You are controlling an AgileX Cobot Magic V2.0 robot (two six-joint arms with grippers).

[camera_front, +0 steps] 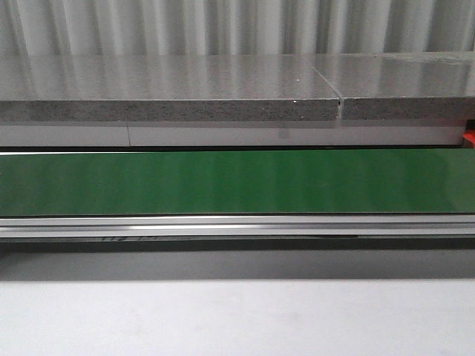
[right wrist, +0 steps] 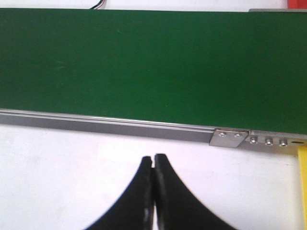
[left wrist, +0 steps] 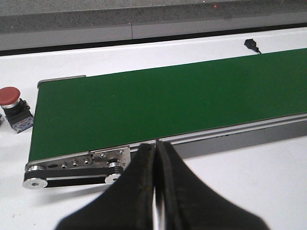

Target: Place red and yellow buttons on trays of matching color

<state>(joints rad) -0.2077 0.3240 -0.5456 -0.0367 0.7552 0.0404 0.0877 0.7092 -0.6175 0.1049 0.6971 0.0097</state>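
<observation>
A red button [left wrist: 9, 96] with a mushroom cap on a dark block stands on the white table, just off the end of the green belt [left wrist: 168, 100]. My left gripper [left wrist: 156, 143] is shut and empty, over the white table at the belt's near rail, well away from that button. The right gripper [right wrist: 153, 157] is also shut and empty, above the white table in front of the belt [right wrist: 144, 62]. A yellow strip [right wrist: 302, 184] at the frame edge may be the yellow tray. No yellow button is in view. Neither gripper appears in the front view.
The green conveyor belt [camera_front: 237, 182] with its metal rail [camera_front: 237, 225] crosses the whole front view, a grey stone ledge [camera_front: 171, 96] behind it. A red-orange scrap [right wrist: 296, 4] shows beyond the belt's far corner. A black plug [left wrist: 252, 44] lies behind the belt.
</observation>
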